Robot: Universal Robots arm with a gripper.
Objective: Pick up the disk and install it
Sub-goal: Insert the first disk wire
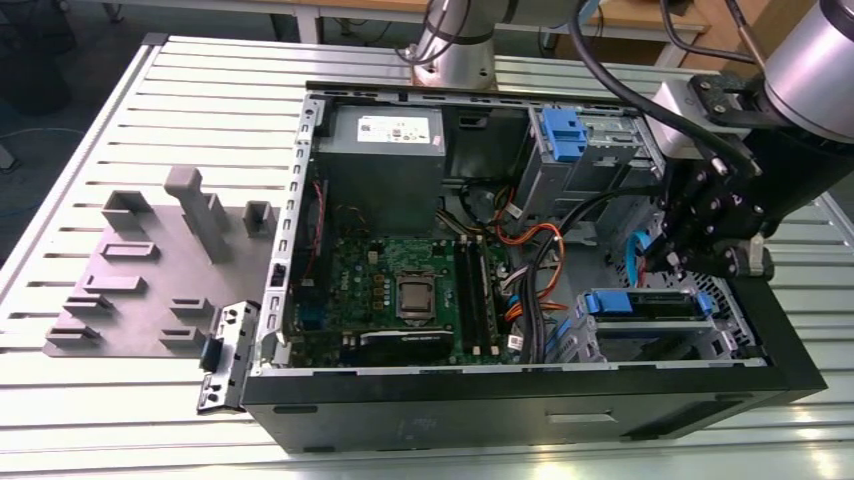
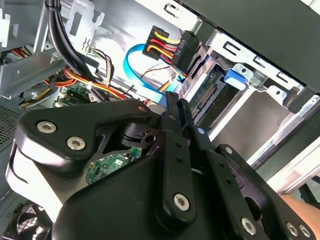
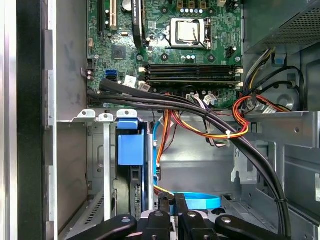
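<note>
The disk [image 1: 650, 304] sits in the lower drive bay of the open computer case [image 1: 534, 400], clipped in its blue carrier. Its blue tab [image 3: 127, 145] faces the case interior in the first wrist view. Its connector edge [image 2: 206, 96] shows in the second wrist view, just past a black power plug [image 2: 172, 47]. My gripper [image 1: 681, 265] hangs inside the case, right beside the bay, at the exterior view's right. The fingers [image 3: 167, 205] are closed on the blue flat cable [image 2: 175, 107]. They end just short of the disk's connector edge and do not touch it.
Black cable bundles [image 3: 210, 117] and orange and yellow wires [image 3: 200, 130] cross near the gripper. The motherboard [image 1: 400, 280] and power supply [image 1: 380, 145] fill the case's left. Another blue bracket [image 1: 561, 135] sits in the upper bay. A grey fixture plate [image 1: 147, 270] lies outside.
</note>
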